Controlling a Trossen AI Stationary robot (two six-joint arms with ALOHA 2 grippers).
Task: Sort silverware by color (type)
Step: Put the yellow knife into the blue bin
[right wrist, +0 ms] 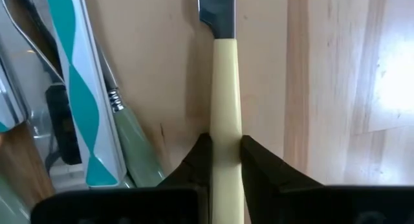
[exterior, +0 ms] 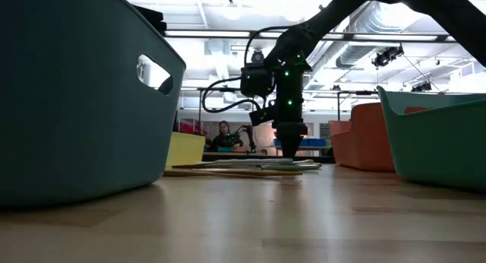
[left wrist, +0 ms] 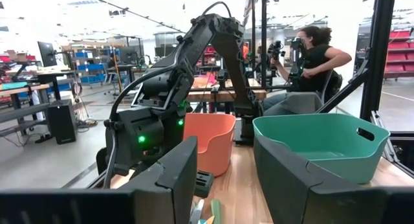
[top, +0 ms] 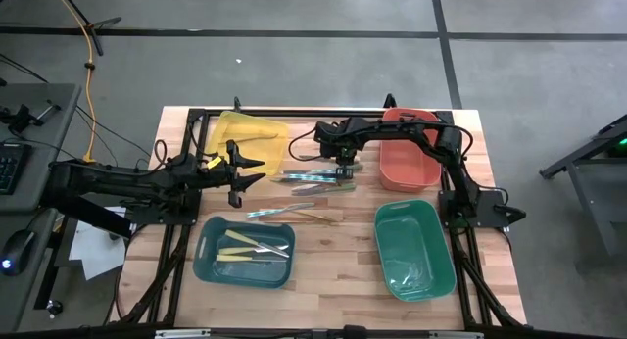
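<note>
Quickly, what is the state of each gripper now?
Left gripper: open, holding nothing.
Right gripper: shut on the cream-handled knife.

In the right wrist view the cream knife (right wrist: 226, 120) runs off both picture edges, its tip and handle end unseen, while from above the silverware (top: 315, 179) under the right hand (top: 345, 169) is too small to sort.

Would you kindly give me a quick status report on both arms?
Right pincer shut on cream-handled knife, down at the utensil pile. Left pincer open, waiting beside yellow bin. Teal-patterned utensil lies close alongside.
</note>
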